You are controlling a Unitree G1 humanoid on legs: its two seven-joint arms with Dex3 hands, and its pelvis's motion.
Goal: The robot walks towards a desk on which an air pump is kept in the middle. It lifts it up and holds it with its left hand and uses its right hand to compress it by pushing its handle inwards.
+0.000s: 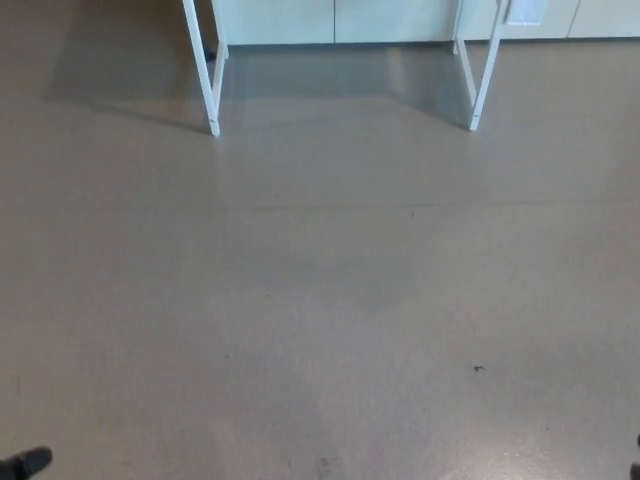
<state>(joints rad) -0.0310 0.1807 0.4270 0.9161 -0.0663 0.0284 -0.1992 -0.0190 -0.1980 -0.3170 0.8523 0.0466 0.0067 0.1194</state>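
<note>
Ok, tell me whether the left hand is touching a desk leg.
Apart. The head view shows the left hand at the bottom left corner, with a wide stretch of bare floor between it and the nearest desk leg.

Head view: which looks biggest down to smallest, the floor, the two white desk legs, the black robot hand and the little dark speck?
1. Floor, by far.
2. Left desk leg and right desk leg: they look alike, so tied.
3. Left robot hand, only its tip showing.
4. Dark speck.
</note>
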